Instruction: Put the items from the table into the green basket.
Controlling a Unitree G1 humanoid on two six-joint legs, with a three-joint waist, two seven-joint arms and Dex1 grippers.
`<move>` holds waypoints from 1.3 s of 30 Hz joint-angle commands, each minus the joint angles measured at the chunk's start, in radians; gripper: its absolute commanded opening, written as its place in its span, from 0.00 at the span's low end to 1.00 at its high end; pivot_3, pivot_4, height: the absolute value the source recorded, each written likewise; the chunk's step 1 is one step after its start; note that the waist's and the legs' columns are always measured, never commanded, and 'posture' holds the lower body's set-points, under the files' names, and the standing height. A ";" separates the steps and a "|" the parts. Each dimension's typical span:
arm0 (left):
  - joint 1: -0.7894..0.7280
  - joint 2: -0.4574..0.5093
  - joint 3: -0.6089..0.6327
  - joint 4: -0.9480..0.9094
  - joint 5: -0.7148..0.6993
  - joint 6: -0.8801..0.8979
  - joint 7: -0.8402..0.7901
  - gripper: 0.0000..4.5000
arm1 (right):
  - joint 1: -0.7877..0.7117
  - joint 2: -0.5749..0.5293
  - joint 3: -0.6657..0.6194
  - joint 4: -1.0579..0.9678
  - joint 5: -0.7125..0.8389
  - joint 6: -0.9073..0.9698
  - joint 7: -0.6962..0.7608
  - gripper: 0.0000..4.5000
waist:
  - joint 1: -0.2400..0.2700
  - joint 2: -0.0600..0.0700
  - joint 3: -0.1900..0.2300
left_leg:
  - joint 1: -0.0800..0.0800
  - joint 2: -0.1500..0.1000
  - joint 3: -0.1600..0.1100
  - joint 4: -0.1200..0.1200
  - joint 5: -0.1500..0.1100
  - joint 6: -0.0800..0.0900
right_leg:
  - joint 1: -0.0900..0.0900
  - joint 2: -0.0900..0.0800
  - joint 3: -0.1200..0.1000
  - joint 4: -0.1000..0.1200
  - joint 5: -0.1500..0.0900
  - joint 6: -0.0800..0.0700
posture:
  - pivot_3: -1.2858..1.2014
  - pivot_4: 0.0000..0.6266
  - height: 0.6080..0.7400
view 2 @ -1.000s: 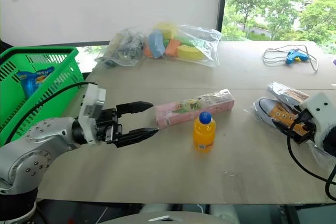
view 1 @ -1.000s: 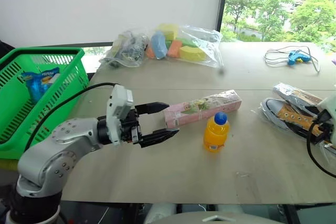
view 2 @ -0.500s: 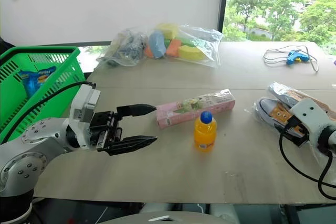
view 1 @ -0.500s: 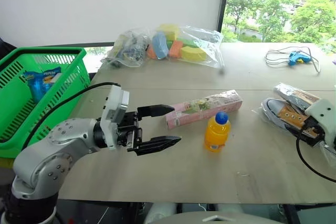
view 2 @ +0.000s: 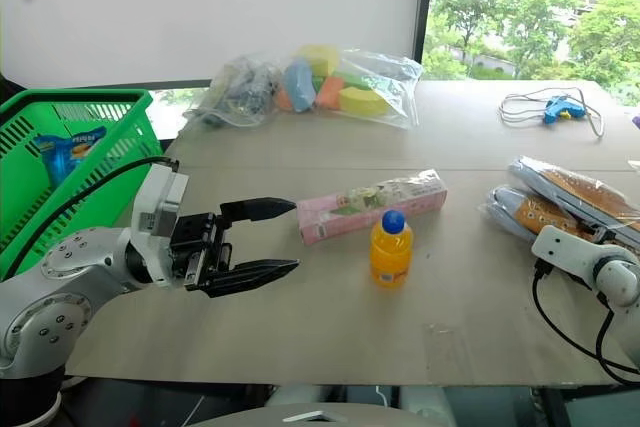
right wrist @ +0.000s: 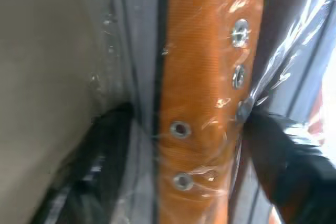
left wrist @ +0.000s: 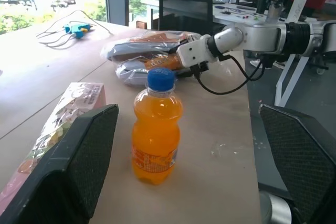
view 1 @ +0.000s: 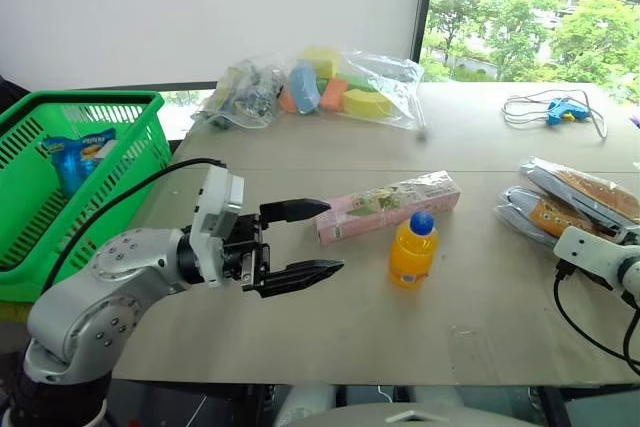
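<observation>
The long pink carton (view 1: 388, 207) lies flat mid-table, and the orange bottle (view 1: 412, 252) with a blue cap stands upright just in front of it. My left gripper (view 1: 335, 238) is open and level, pointing at them from the left, its upper tip just short of the carton's end; the left wrist view has the bottle (left wrist: 156, 127) between its fingers, further off. The green basket (view 1: 82, 100) stands at the table's left edge. My right gripper (right wrist: 191, 129) is open, its fingers (right wrist: 100, 150) on either side of an orange-striped shoe (right wrist: 202, 77) in clear plastic.
Bagged shoes (view 1: 570, 202) lie at the right edge of the table (view 1: 300, 332). Two clear bags, one of coloured foam pieces (view 1: 345, 87) and one of dark items (view 1: 245, 92), lie at the back. A blue glue gun (view 1: 562, 108) with its cable is far right. A blue packet (view 1: 78, 152) lies in the basket.
My right hand has dropped and shifted, rolling at the wrist, and now sits low against the bagged shoes. The left arm has stayed about where it was, jaws still wide.
</observation>
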 commanded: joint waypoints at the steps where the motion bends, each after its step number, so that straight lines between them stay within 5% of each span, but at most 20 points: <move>1: 0.003 0.001 0.007 -0.012 0.001 -0.024 -0.004 1.00 | -0.055 -0.011 -0.030 0.063 -0.038 -0.030 -0.040 0.45 | 0.001 0.000 0.000 | 0.000 0.000 0.001 0.000 0.000 0.000 | 0.000 0.000 0.001 0.000 0.000 0.001 | 0.51 0.00 1.00; 6: 0.012 -0.005 0.019 -0.016 -0.004 -0.031 0.015 1.00 | -0.116 0.016 -0.073 -0.023 0.002 -0.045 -0.022 0.01 | -0.008 0.001 0.000 | 0.001 0.000 0.002 0.001 0.000 0.000 | 0.000 0.000 0.002 0.001 0.001 0.001 | 0.51 0.00 1.00; 11: 0.011 -0.017 0.012 -0.021 -0.004 -0.037 0.038 1.00 | -0.345 0.047 -0.021 -0.069 -0.017 -0.054 0.008 0.01 | -0.038 0.011 0.006 | 0.000 0.003 0.004 -0.002 0.000 0.000 | -0.003 0.003 0.004 0.002 0.002 0.001 | 0.51 0.00 1.00; 16: -0.009 -0.037 -0.005 -0.016 0.005 -0.040 0.062 1.00 | -0.677 0.119 0.118 0.102 -0.075 -0.110 0.029 0.01 | -0.052 0.015 0.009 | -0.004 0.003 0.005 -0.002 0.000 0.000 | -0.010 0.005 0.005 0.004 0.004 0.004 | 0.51 0.00 1.00; 24: -0.011 -0.062 -0.012 -0.034 0.019 -0.047 0.121 1.00 | -1.100 0.272 0.363 0.799 -0.227 -0.358 -0.038 0.01 | -0.018 0.011 0.008 | -0.012 0.002 0.004 -0.003 0.003 -0.005 | -0.017 0.003 0.005 0.002 0.006 0.002 | 0.54 0.00 1.00; 26: 0.008 -0.061 0.003 -0.043 0.019 -0.047 0.140 1.00 | -1.160 0.309 0.378 0.973 -0.200 -0.384 0.045 0.01 | -0.011 0.011 0.009 | -0.013 0.001 0.004 -0.004 0.003 -0.005 | -0.018 0.002 0.004 0.001 0.006 0.002 | 0.54 0.00 1.00; 30: 0.034 -0.052 0.017 -0.063 0.012 -0.048 0.162 1.00 | -1.239 0.336 0.362 1.123 -0.160 -0.432 0.120 0.50 | 0.006 0.010 0.009 | -0.013 0.000 0.002 -0.005 0.003 -0.005 | -0.019 0.002 0.004 0.001 0.006 0.001 | 0.55 0.00 1.00; 35: 0.025 0.001 -0.034 -0.047 0.116 -0.013 0.217 1.00 | -1.216 0.313 0.235 1.063 -0.005 -0.402 0.238 0.98 | 0.006 0.010 0.008 | -0.011 0.001 0.003 -0.005 0.003 -0.005 | -0.017 0.002 0.004 0.003 0.006 0.001 | 0.55 0.00 1.00; 39: -0.038 0.034 -0.116 -0.001 0.278 -0.005 0.292 1.00 | -1.002 0.248 0.049 0.629 0.265 -0.260 0.472 1.00 | 0.008 0.011 0.008 | -0.009 0.001 0.002 -0.005 0.002 -0.003 | -0.014 0.003 0.003 0.003 0.006 0.001 | 0.54 0.00 1.00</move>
